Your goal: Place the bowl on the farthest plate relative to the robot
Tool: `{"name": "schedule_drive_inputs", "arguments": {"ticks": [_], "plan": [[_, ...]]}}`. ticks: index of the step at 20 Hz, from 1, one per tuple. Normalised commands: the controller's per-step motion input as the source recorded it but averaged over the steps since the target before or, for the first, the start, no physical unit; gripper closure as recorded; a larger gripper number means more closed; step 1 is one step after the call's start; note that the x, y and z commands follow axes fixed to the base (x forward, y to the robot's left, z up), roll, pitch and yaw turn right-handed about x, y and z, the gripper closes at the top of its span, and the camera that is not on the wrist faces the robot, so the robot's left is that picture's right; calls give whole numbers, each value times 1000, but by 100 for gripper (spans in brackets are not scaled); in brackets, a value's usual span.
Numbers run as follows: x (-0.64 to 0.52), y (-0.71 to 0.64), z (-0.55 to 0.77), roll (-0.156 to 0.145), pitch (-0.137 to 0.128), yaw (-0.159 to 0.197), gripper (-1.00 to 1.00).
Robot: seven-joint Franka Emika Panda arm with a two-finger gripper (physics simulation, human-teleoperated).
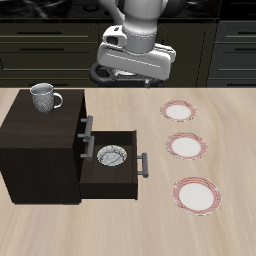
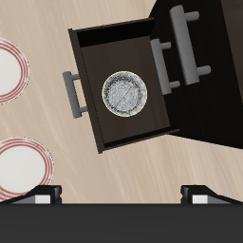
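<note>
The small speckled grey-white bowl [image 1: 111,156] lies inside the open drawer [image 1: 124,178] of the dark cabinet; it also shows in the wrist view [image 2: 125,94]. Three red-rimmed white plates lie in a row beside the cabinet. The plate [image 1: 196,195] nearest the table's front edge is the one farthest from the robot's base. My gripper [image 1: 130,72] hangs high above the table's back part, well above the drawer, open and empty. In the wrist view the gripper [image 2: 123,197] shows with its fingertips [image 2: 43,196] wide apart. Two plates [image 2: 17,163] [image 2: 8,71] show there partly.
A grey handled mug [image 1: 43,97] stands on the cabinet's top [image 1: 30,125]. The other two plates [image 1: 186,146] [image 1: 180,111] lie farther back in the row. The drawer handle [image 1: 143,164] sticks out toward the plates.
</note>
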Motion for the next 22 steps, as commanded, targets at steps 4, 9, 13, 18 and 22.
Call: {"name": "schedule_drive_inputs", "arguments": {"ticks": [4,9,13,18,22], "plan": [[272,25,-79,3,1,-145,-100],[184,-53,-8,-3,-10,-137,-100],[127,2,-8,22,-27,-178,-100],[53,-132,21,-7,-21,-173,-100],[80,-221,34,-19,-40,-205,-100]]}}
